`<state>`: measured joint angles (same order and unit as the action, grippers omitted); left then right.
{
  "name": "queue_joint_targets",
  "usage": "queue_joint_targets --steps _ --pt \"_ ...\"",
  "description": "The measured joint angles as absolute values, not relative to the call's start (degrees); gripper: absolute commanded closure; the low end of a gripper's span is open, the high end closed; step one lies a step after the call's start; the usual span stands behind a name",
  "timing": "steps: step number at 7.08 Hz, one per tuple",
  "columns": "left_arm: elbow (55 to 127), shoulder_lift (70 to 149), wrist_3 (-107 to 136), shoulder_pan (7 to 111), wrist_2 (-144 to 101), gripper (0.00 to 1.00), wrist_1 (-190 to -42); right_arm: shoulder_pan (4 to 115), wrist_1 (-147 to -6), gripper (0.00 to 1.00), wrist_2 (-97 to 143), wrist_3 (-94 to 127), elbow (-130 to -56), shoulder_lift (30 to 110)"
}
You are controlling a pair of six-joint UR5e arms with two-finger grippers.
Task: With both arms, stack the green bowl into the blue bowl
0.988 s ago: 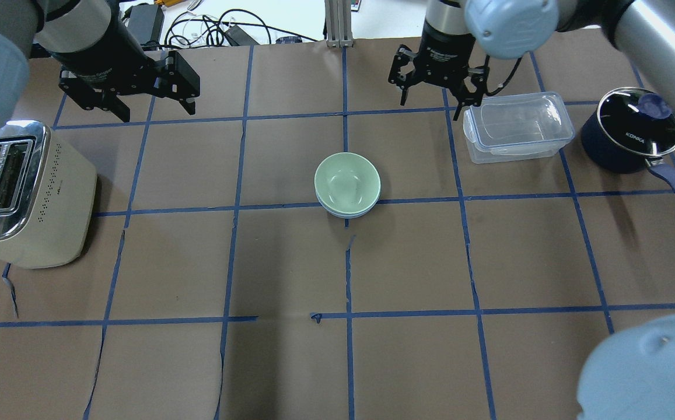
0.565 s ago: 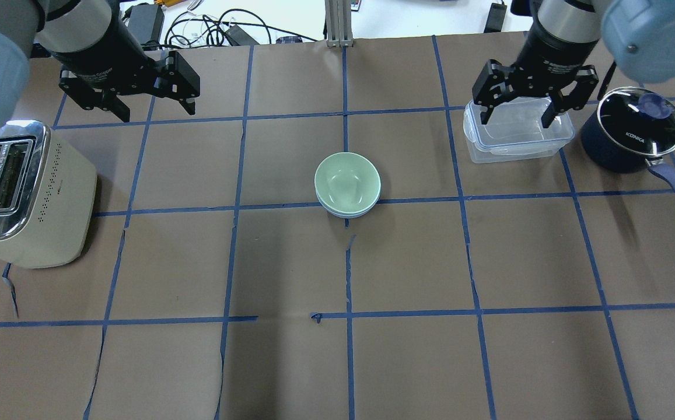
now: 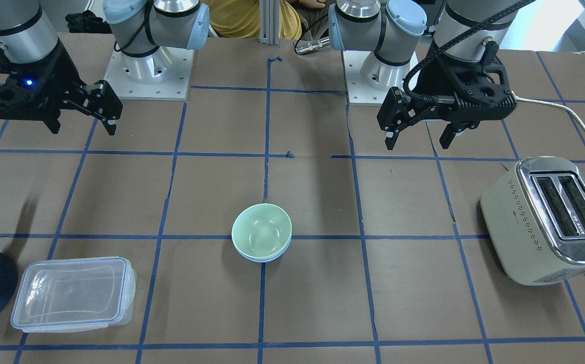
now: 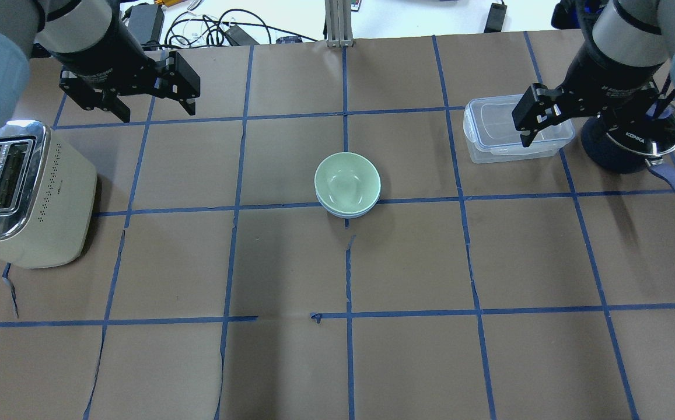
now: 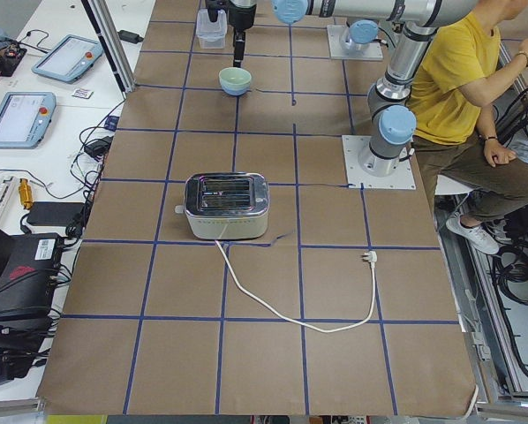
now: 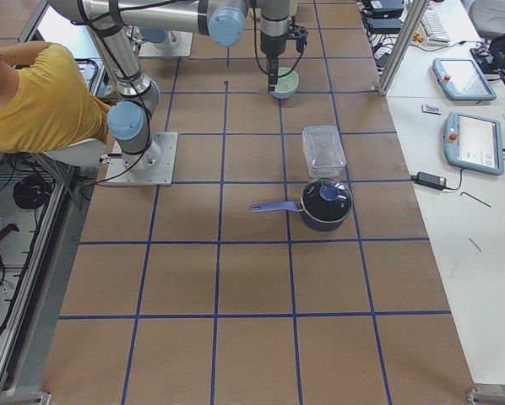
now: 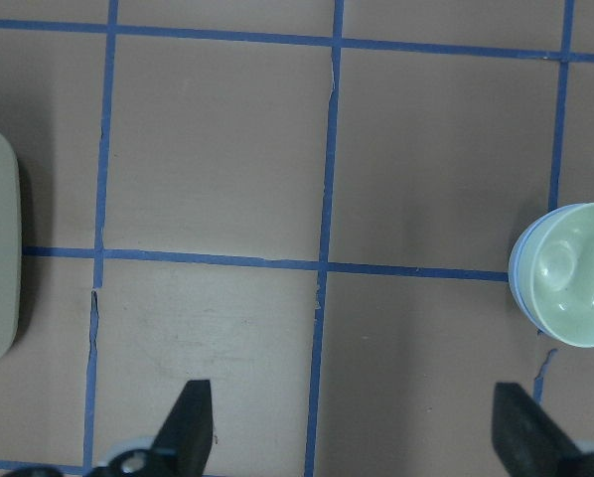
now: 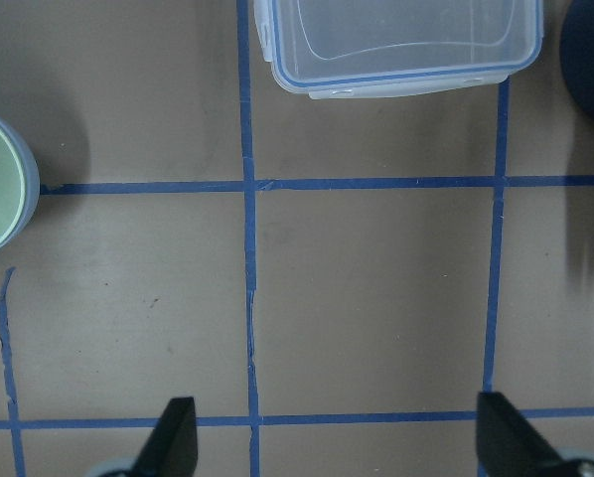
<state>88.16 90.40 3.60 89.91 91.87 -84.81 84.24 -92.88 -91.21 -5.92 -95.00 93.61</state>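
1. At the middle of the surface (image 4: 290, 262), the green bowl (image 4: 347, 182) sits nested in the blue bowl (image 4: 346, 214).
2. Both look light, glossy, probably slippery; pinch the rim.
3. The left gripper (image 3: 417, 143) and right gripper (image 3: 84, 129) hang spread wide, empty.

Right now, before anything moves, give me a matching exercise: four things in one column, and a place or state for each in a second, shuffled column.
Column one:
1. green bowl
2. toaster
3. clear lidded container
4. left tool

Column two:
a. open, holding nothing
b. nested in the blue bowl
c. far out on the robot's left side
d. beside the dark blue pot

Pairs: 1-b, 2-c, 3-d, 4-a.
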Motion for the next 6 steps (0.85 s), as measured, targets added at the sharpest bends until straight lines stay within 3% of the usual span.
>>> queue_joint_targets --steps 6 --pt "88.1 90.4 3.6 89.9 91.8 0.00 -84.8 88.4 -92.8 0.00 -91.0 0.2 -95.4 94.9"
